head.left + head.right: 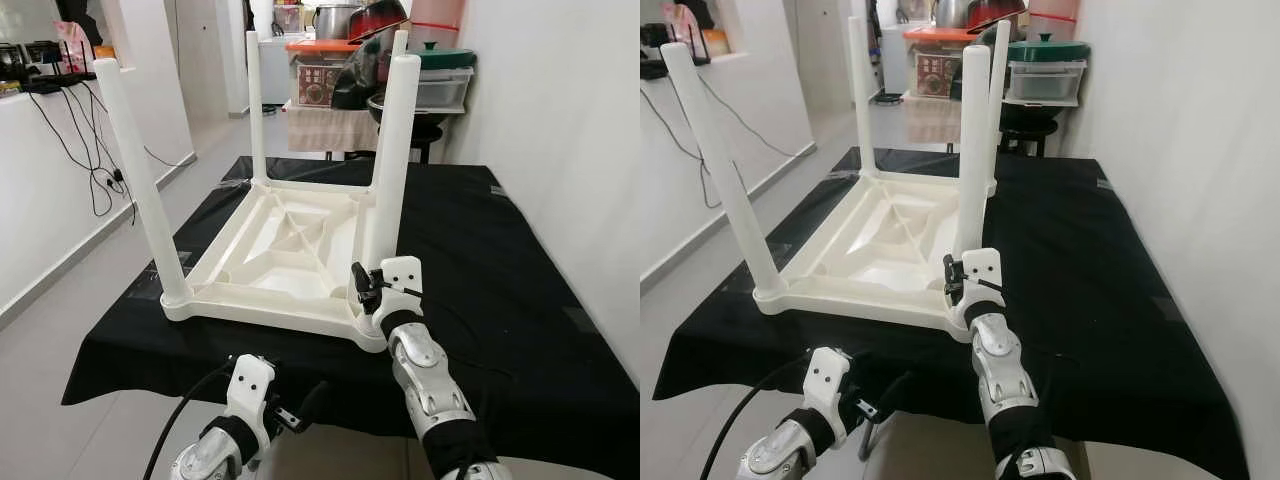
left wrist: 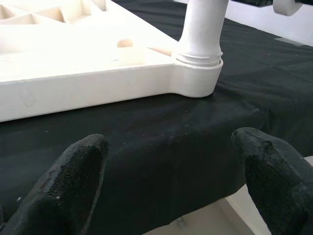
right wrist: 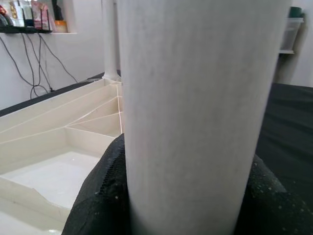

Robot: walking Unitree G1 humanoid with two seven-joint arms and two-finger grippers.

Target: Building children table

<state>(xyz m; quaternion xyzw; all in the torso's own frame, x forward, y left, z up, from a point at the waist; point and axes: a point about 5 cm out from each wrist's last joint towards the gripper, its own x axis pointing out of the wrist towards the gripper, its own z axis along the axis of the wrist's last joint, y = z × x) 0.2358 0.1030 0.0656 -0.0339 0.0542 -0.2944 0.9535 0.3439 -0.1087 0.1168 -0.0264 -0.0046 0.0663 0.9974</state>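
- Subject: white plastic children's table [image 1: 290,250], lying upside down on the black cloth [image 1: 500,260] directly ahead of my right claw [image 1: 372,283]. All four legs are seated in the corner sockets and stand up.
- Near right leg [image 1: 392,160]: my right claw is clamped around its lower part, just above the corner socket. In the right wrist view the leg [image 3: 200,112] sits between my two black fingers [image 3: 105,196], one on each side, both pressed to it.
- Left claw [image 1: 300,405]: fingers apart, holding nothing, low at the near edge of the cloth, short of the tabletop rim. The left wrist view looks past both fingers [image 2: 68,181] at the corner socket [image 2: 198,81] of the leg my right claw holds.
- Handling, my judgement: moulded hollow plastic, light for its bulk and stiff through the ribbed underside. The legs are smooth, matte and round, so a claw may slip or turn on them. A long leg gives leverage on its socket; side load could loosen or crack the joint.
- Best hold, my judgement: low on a leg, close to the socket, as now, or on the tabletop rim for lifting and turning over.
- Far leg nearest the shelf [image 1: 255,100] and the leg to my left [image 1: 140,170]: upright, untouched.
- Containers, well beyond the table: a clear storage box [image 1: 445,88] under a green lid [image 1: 440,55], and an orange-lidded box [image 1: 320,75]. Contents of either cannot be made out.
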